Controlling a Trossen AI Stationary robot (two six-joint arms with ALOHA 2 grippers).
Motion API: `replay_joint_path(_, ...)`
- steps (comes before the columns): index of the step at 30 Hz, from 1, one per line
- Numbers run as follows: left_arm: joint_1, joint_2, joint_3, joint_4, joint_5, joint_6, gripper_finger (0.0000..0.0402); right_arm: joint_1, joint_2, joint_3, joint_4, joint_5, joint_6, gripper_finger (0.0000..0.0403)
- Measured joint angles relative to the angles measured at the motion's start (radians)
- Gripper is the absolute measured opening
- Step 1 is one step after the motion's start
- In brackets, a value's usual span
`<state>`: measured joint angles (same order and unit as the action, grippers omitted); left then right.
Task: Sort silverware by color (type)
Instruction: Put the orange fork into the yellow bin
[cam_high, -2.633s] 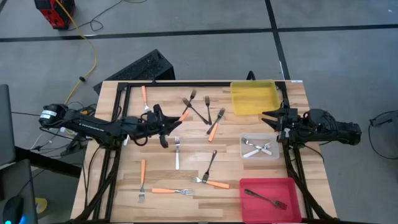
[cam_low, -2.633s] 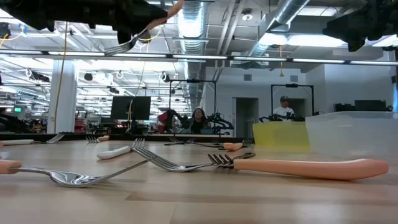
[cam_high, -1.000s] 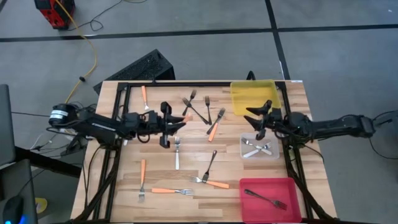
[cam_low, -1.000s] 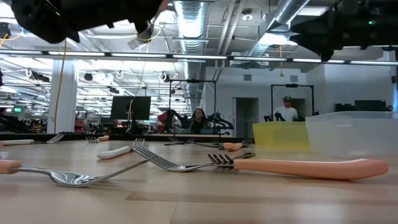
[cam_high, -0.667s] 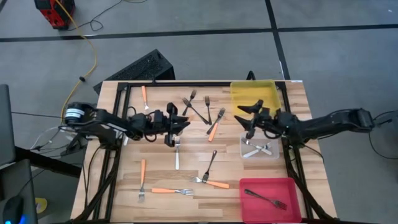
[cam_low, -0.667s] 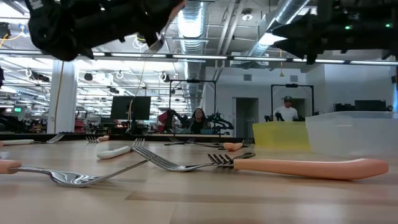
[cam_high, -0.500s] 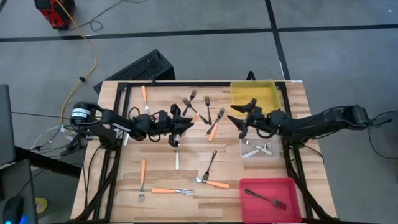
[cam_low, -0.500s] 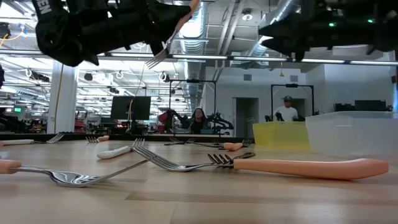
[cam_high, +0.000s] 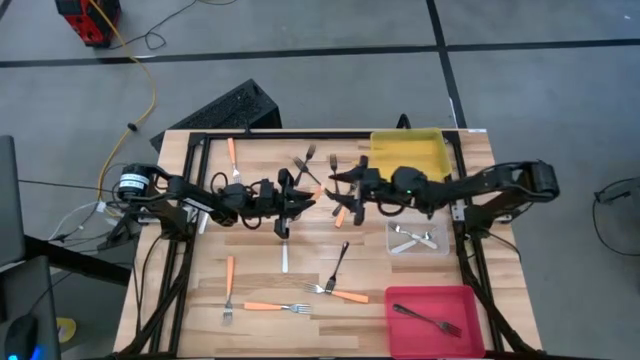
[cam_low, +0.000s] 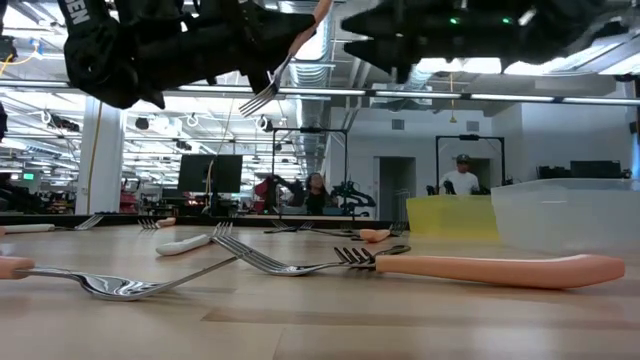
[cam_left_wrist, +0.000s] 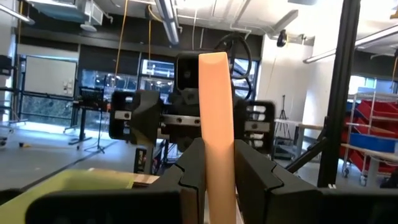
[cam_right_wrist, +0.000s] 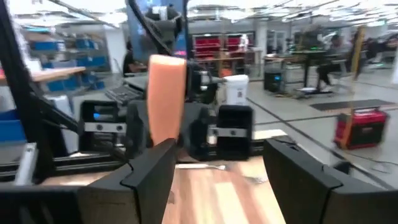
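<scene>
Nearest the low camera, an orange-handled fork (cam_low: 500, 270) and a metal fork (cam_low: 120, 285) are seen lying on the table (cam_high: 260, 285). Farther back, above mid-table, another orange fork (cam_left_wrist: 216, 124) is clamped by the left gripper (cam_high: 298, 197), handle pointing at the right gripper (cam_high: 340, 187) (just beside it), whose fingers (cam_right_wrist: 149, 168) are spread wide, holding nothing. Beyond, the yellow bin (cam_high: 408, 155) is seen.

From above, we cannot make out the orange-handled fork (cam_high: 304, 190) where the left gripper (cam_high: 300, 197) covers it. In the left wrist view its tines are hidden below the fingers (cam_left_wrist: 255, 174). The low view cuts both arms at the top edge, and the distant people (cam_low: 461, 176) are too small to describe.
</scene>
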<state>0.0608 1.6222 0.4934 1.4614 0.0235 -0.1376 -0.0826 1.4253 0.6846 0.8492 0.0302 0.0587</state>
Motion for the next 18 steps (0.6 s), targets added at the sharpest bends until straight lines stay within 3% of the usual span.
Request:
replay_joint_path(8,0.0,0.0,0.0,0.002,0.0,0.021,0.0042,0.003,0.07,0.077,-0.035,-0.099,-0.007,0.0287)
replay_joint_path(18,0.0,0.0,0.0,-0.012,-0.009,0.044,0.0042,0.001,0.068,0.107,-0.006,-0.123,-0.007,0.0317)
